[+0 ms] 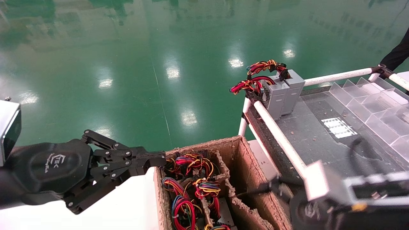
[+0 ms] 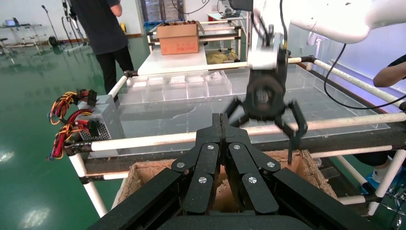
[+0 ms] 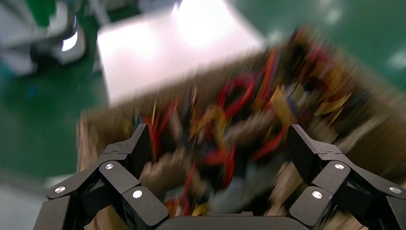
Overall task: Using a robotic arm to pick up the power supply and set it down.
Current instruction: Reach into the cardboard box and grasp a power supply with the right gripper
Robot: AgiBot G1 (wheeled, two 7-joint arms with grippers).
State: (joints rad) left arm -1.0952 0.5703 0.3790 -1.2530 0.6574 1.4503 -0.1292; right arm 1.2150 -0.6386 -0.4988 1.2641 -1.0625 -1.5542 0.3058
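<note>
Overhead, the black left end effector (image 1: pixel 153 163) sits closed at 9 o'clock of the brown cardboard box (image 1: pixel 238 153), where grey metal power supplies (image 1: pixel 223 217) lie under stiff wire bundles.

Its wrist view confirms pinched fingers (image 2: pixel 221 132).

The right end effector (image 3: pixel 218 143) spreads open above them; likely heavy, grip the rigid casing.

Power supplies (image 1: pixel 282 92) on the table's (image 1: pixel 319 140) far-left corner, cardboard box (image 1: pixel 236 159) left of it.

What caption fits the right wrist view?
Right gripper, fingers spread open, hangs above a cardboard box packed with power supplies and coloured wires.
</note>
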